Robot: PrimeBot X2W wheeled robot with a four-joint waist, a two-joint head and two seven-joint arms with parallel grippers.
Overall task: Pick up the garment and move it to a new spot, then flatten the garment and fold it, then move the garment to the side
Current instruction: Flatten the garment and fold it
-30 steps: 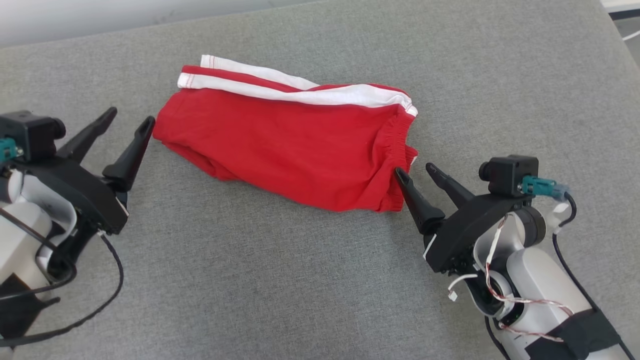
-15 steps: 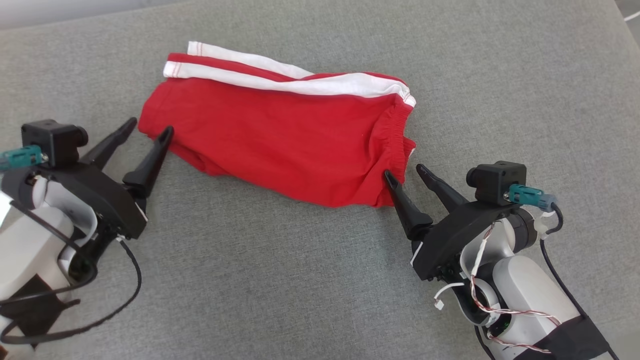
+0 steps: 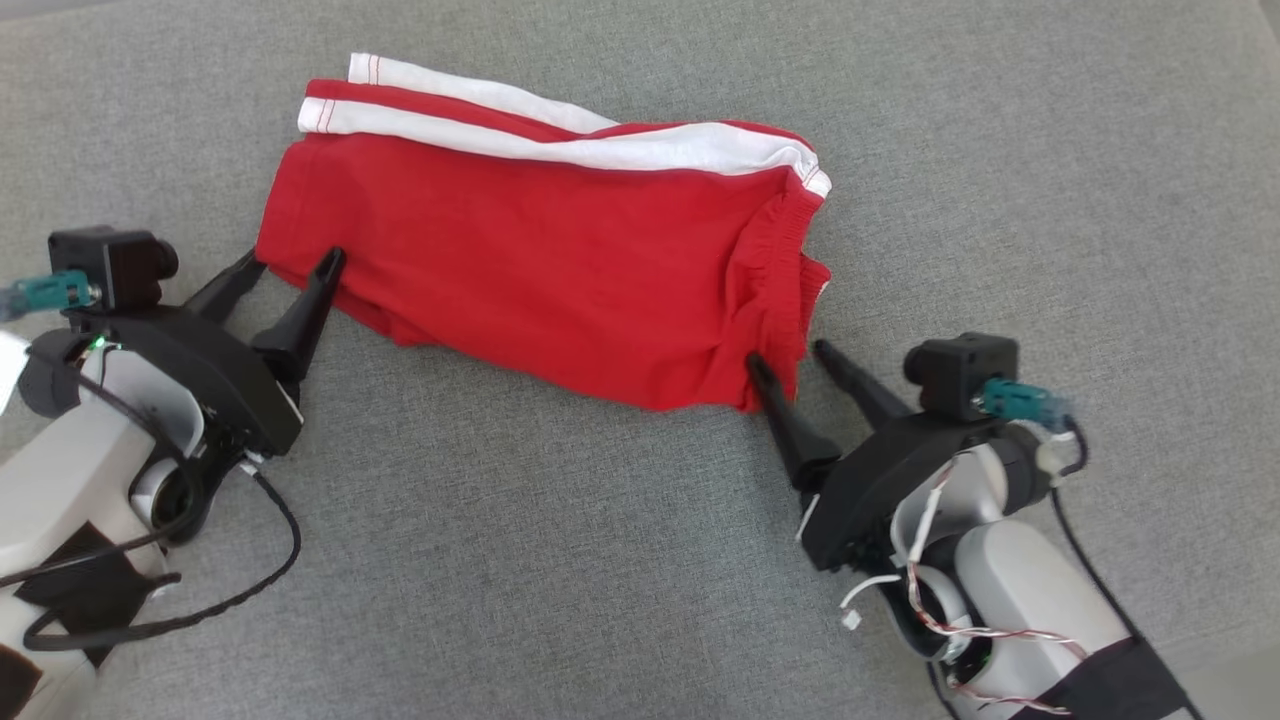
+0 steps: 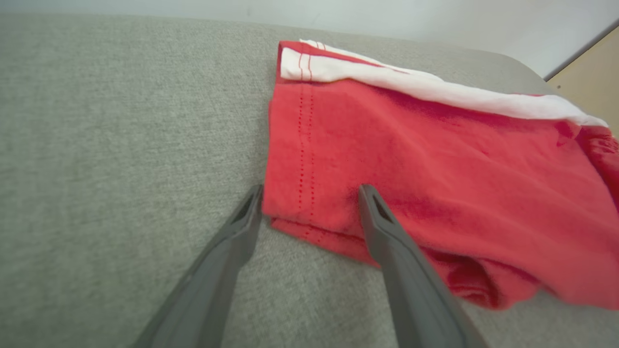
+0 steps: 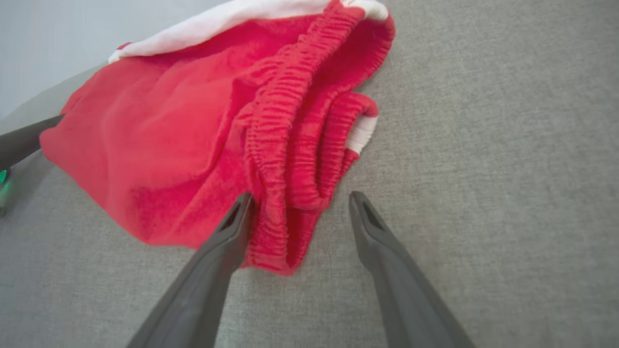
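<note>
The garment (image 3: 560, 250) is a pair of red shorts with white side stripes, lying folded and a little rumpled on the grey surface. My left gripper (image 3: 294, 260) is open at its left hem corner. In the left wrist view the garment (image 4: 435, 159) has that corner between the spread fingers of the left gripper (image 4: 310, 189). My right gripper (image 3: 786, 354) is open at the elastic waistband end. In the right wrist view the gathered waistband of the garment (image 5: 193, 121) lies between the fingers of the right gripper (image 5: 302, 195), its left finger against the cloth.
A grey fabric surface (image 3: 560, 560) spreads all around the shorts, with free room in front and to the right. A pale wall (image 4: 387, 14) rises behind its far edge, and a tan panel (image 4: 590, 72) shows at the right.
Both grippers have closed in on the shorts: the left now straddles the hem corner and the right straddles the waistband. The head camera has tilted, shifting the whole picture.
</note>
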